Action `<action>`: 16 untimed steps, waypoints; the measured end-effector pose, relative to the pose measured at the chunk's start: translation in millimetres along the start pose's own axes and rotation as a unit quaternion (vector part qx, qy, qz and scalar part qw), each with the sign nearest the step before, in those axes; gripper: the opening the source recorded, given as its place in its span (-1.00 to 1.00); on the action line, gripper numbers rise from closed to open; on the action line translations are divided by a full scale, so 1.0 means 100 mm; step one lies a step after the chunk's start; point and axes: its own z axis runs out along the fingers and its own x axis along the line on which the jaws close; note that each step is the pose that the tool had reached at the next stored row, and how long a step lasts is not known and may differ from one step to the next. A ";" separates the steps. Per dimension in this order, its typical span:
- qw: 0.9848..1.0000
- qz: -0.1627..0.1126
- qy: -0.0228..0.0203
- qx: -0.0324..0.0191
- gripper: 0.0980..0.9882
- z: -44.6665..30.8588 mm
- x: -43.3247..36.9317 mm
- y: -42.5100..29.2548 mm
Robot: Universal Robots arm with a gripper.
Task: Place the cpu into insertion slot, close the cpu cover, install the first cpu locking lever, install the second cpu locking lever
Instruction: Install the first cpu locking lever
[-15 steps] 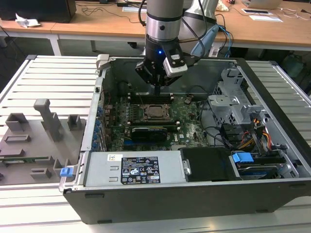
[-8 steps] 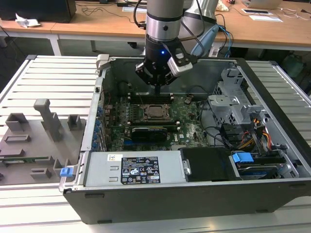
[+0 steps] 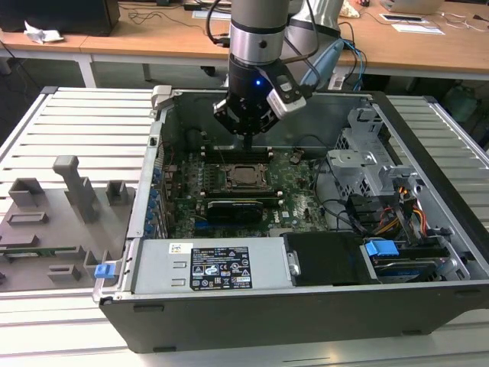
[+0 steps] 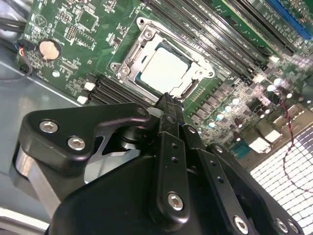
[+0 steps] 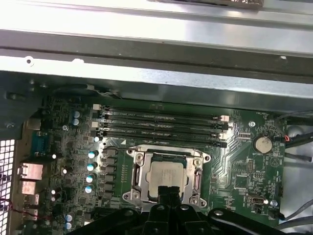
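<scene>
Jaws pinched shut, holding nothing, tips close over edge of cpu cover (image 4: pixel 128 61), closed flat round seated cpu (image 4: pixel 164 68) on green board (image 4: pixel 73 44).

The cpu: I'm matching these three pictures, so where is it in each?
Exterior view: the cpu lies on the motherboard in the open case, near the gripper.
Second wrist view: pale square just beyond the gripper.
First wrist view: between the gripper and the memory slots.
Shared landmark: those memory slots, beside the cpu.
</scene>
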 end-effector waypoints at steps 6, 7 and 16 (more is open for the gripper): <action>1.000 -0.018 0.000 0.000 -0.98 0.001 0.002 0.000; 1.000 -0.018 0.000 0.000 -0.98 0.002 0.011 0.001; 1.000 0.005 -0.003 0.000 -0.98 0.022 0.157 0.016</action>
